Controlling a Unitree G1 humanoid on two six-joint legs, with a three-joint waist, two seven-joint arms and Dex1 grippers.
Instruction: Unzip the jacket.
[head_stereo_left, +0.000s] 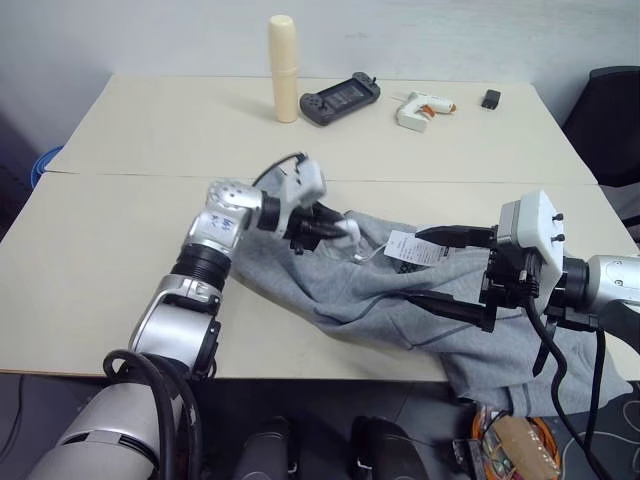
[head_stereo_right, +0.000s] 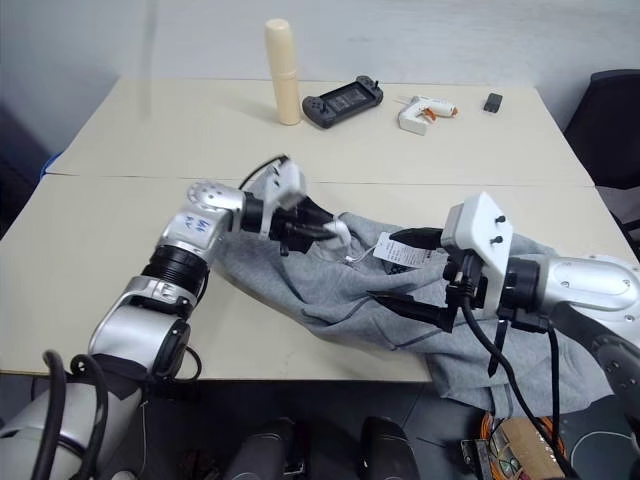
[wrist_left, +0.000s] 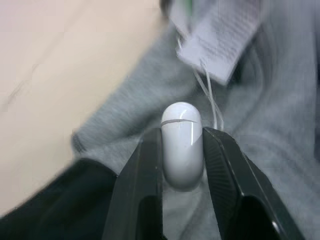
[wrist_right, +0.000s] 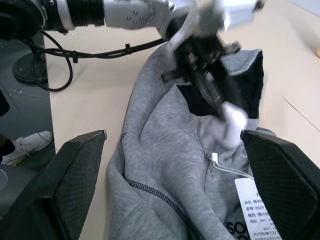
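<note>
The light grey jacket (head_stereo_left: 380, 290) lies crumpled on the near right of the table (head_stereo_left: 100, 260), its lower part hanging over the front edge. White paper tags (head_stereo_left: 412, 250) lie on it near the collar, where dark navy lining (wrist_right: 200, 102) shows. My left gripper (head_stereo_left: 335, 228) reaches in from the left and is shut on a white oval case at the collar, held a little above the cloth. To the right, my right gripper (head_stereo_left: 415, 266) hovers over the jacket, open, with nothing between its fingers (wrist_right: 80, 170).
At the far side of the table stand a cream cylinder (head_stereo_left: 284, 68), a dark game controller (head_stereo_left: 340, 98), a white glue gun (head_stereo_left: 420, 108) and a small black object (head_stereo_left: 490, 98). A black chair (head_stereo_left: 610, 110) is at the right. Cables hang off my right arm.
</note>
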